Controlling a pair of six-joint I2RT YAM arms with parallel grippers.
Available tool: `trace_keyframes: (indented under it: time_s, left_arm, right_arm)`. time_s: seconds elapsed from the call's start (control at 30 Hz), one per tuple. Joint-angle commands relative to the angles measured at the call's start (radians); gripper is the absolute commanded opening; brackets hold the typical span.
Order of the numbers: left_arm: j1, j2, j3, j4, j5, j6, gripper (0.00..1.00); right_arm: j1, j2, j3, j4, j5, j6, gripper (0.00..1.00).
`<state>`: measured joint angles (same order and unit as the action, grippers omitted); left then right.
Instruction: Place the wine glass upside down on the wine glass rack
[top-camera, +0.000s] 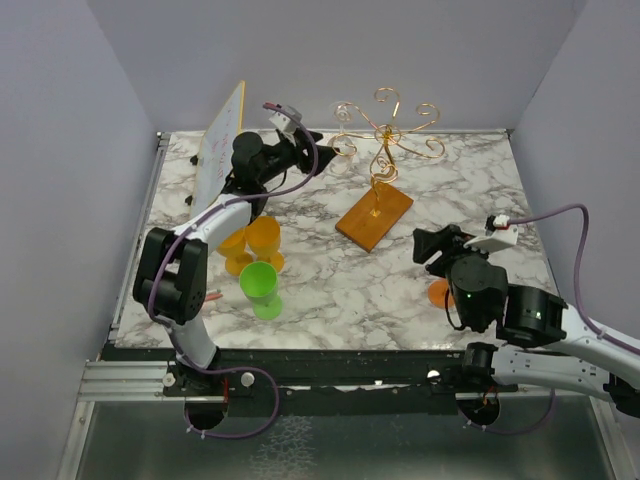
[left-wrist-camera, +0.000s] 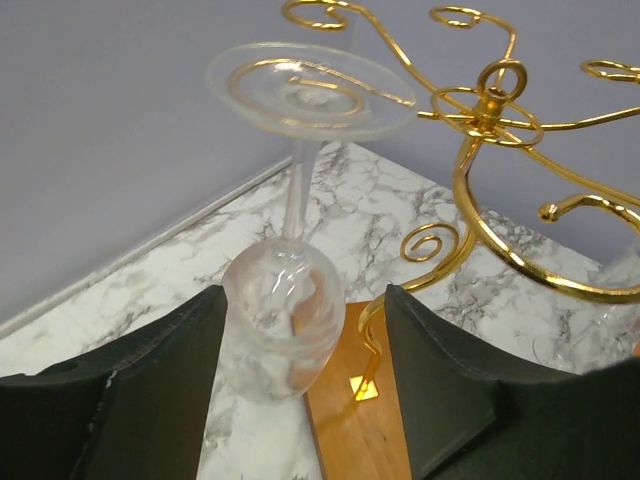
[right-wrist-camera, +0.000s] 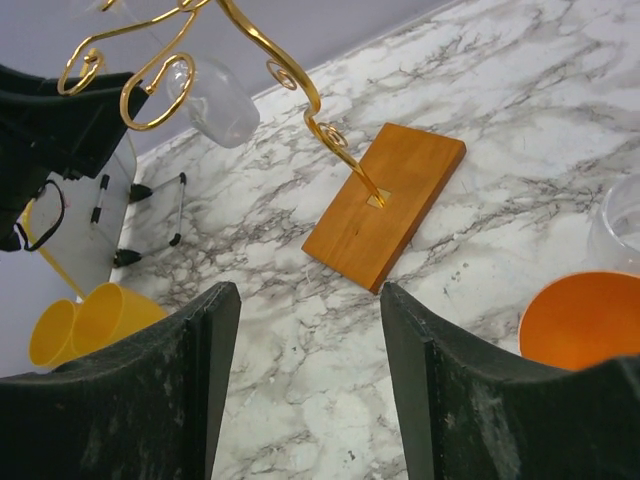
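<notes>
A clear thin-stemmed wine glass (left-wrist-camera: 283, 320) hangs upside down, foot caught on a spiral arm of the gold wire rack (left-wrist-camera: 490, 110). The left fingers (left-wrist-camera: 150, 390) are spread around its bowl, seemingly clear of it; the right fingers (right-wrist-camera: 140, 390) are wide and empty. Light, slick, brittle: hold the bowl gently.

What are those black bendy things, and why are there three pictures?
They are two robot arms with pinching fingers. One picture looks down from above; the other two come from little cameras on each wrist. On the marble table are a gold wine glass rack, a whiteboard, two yellow cups, a green cup and an orange cup. A clear wine glass hangs upside down from the rack. The left gripper is open around its bowl, and the right gripper is open and empty.
</notes>
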<state>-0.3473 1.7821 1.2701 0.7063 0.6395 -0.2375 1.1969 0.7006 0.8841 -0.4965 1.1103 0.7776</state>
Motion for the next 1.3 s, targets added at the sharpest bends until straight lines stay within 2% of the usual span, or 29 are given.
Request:
trace_keyframes:
  time_s: [0.0,0.17,0.27,0.33,0.4,0.47,0.6,0.7,0.8,0.9,1.0,1.13,1.27]
  left_arm:
    - [0.020,-0.130,-0.109,-0.064,-0.206,-0.053,0.69]
    - [0.021,-0.257,-0.156,-0.236,-0.323,-0.061,0.82]
    - [0.021,-0.312,-0.144,-0.368,-0.390,-0.059,0.86]
    - [0.021,-0.337,-0.106,-0.475,-0.418,-0.059,0.94]
    - [0.021,-0.355,-0.071,-0.579,-0.432,-0.071,0.98]
    - [0.021,-0.376,-0.041,-0.686,-0.441,-0.068,0.99]
    - [0.021,-0.431,0.037,-0.993,-0.511,-0.019,0.99]
    - [0.021,-0.494,0.052,-1.115,-0.518,-0.013,0.99]
    - [0.021,-0.579,0.015,-1.151,-0.475,-0.036,0.99]
    - [0.021,-0.665,-0.043,-1.137,-0.466,-0.080,0.99]
    - [0.021,-0.729,-0.091,-1.116,-0.478,-0.108,0.99]
    - [0.021,-0.769,-0.126,-1.096,-0.465,-0.124,0.99]
    - [0.021,-0.769,-0.141,-1.069,-0.394,-0.138,0.99]
  right_arm:
    - [0.006,0.007,0.114,-0.293,0.046,0.187,0.65]
    - [0.006,0.020,0.186,-0.443,0.061,0.235,0.73]
    - [0.006,0.043,0.210,-0.459,0.077,0.215,0.77]
    - [0.006,0.067,0.211,-0.417,0.084,0.147,0.80]
    - [0.006,0.109,0.209,-0.345,0.088,0.022,0.82]
    - [0.003,0.187,0.242,-0.346,0.112,-0.066,0.87]
    - [-0.032,0.349,0.344,-0.482,0.158,-0.091,0.92]
    - [-0.088,0.392,0.348,-0.392,0.077,-0.241,0.93]
    - [-0.192,0.395,0.316,-0.276,-0.069,-0.346,0.92]
    - [-0.337,0.422,0.335,-0.339,-0.168,-0.331,0.88]
    - [-0.425,0.432,0.327,-0.390,-0.184,-0.340,0.86]
    - [-0.487,0.412,0.305,-0.424,-0.223,-0.301,0.84]
    - [-0.505,0.390,0.279,-0.445,-0.269,-0.214,0.82]
